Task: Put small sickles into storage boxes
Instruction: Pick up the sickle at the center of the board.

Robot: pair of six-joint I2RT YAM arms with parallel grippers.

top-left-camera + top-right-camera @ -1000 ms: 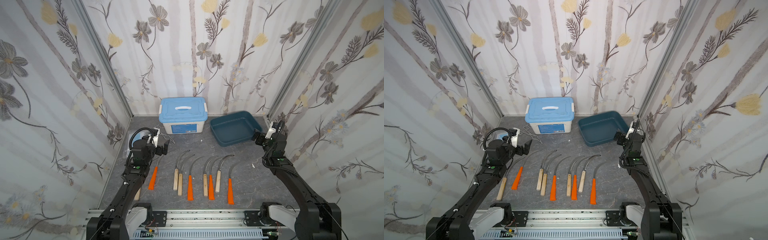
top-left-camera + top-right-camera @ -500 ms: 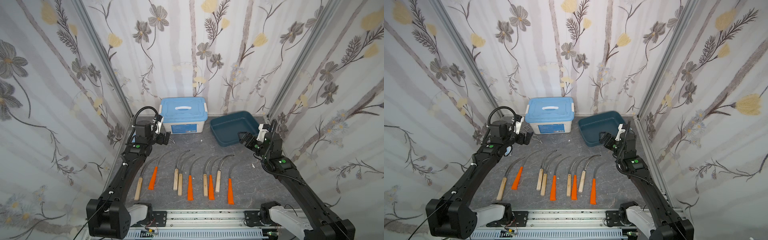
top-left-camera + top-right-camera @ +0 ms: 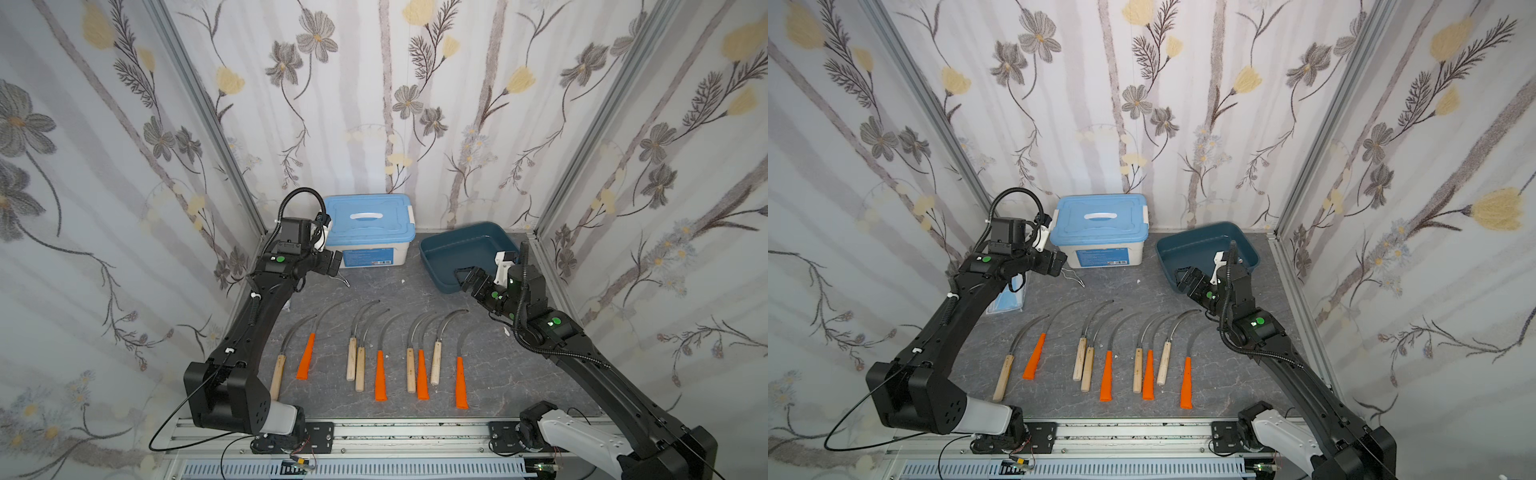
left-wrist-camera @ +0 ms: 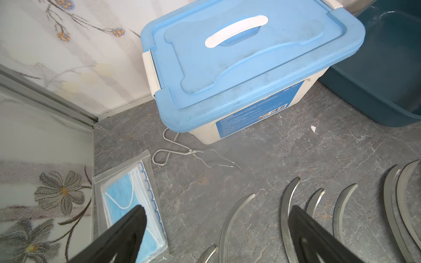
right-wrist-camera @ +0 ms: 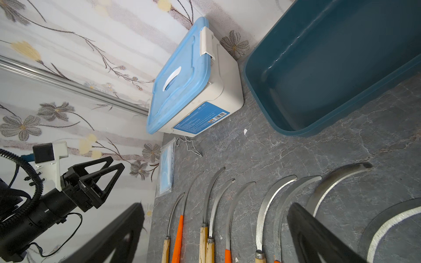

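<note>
**Small sickles** (image 3: 380, 375), nine. We count them in one row on the grey marbled table (image 3: 395, 291), handles toward the robot's base. The blades run away from it and curve toward its right. From the robot's left we record wood, orange, wood, wood, orange, wood, orange, wood, orange: five pale wooden handles and four tapered orange ones. The blades are thin, grey and dull. In the right wrist view the two nearest the right arm show a bright toothed edge. Several neighbours lie just beside each other, and we cannot tell which touch. All nine lie outside the storage box.

**Storage box** (image 3: 457, 253), one. A shallow dark teal tray with rounded corners and sloping sides. It stands at the back of the table on the robot's right, beyond the blade tips.

**Right gripper** (image 5: 216, 207). Its fingers (image 5: 305, 227) are spread wide, with nothing between them. In both top views it hangs at the storage box's near edge, above the table.

**Left gripper** (image 4: 216, 210). Its fingers (image 4: 127, 227) are likewise wide apart and hold nothing. It is raised near the front left corner of the white box.

**Also present.** We note a white box (image 3: 370, 220) with a light blue handled lid, closed, at back centre beside the storage box. Wire tongs (image 4: 193, 152) lie on the table just in front of it. A sealed packet of blue face masks (image 4: 129, 205) lies by the left wall.
</note>
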